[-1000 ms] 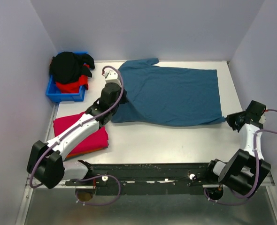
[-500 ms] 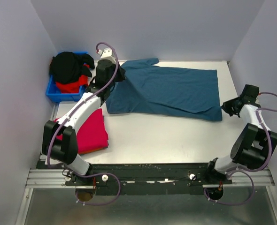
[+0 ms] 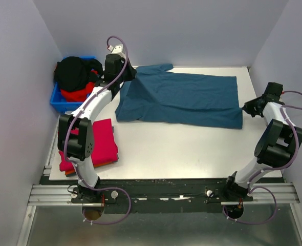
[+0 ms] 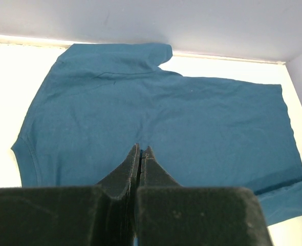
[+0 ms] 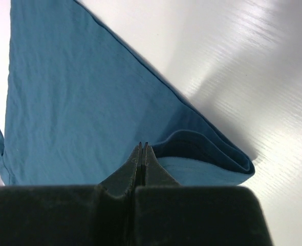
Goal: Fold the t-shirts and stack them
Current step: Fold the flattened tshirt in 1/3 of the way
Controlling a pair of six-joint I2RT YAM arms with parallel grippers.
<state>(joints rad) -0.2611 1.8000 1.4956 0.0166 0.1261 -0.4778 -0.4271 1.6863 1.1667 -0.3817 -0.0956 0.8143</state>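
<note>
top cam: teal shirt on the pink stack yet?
No, the teal t-shirt lies spread on the table, apart from the folded crimson-pink t-shirt at near left.

2 white arms point(image 3: 92, 102), black joints, lilac cables; left hand point(image 4: 141, 148), right hand point(image 5: 143, 145) black.

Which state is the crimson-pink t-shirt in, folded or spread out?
Folded: the crimson-pink t-shirt lies as a compact, straight-edged rectangle with no sleeves showing.

Table point(image 3: 192, 148) open before teal t-shirt point(image 3: 192, 100); blue bin point(image 3: 69, 106) blocks far-left corner.
</note>
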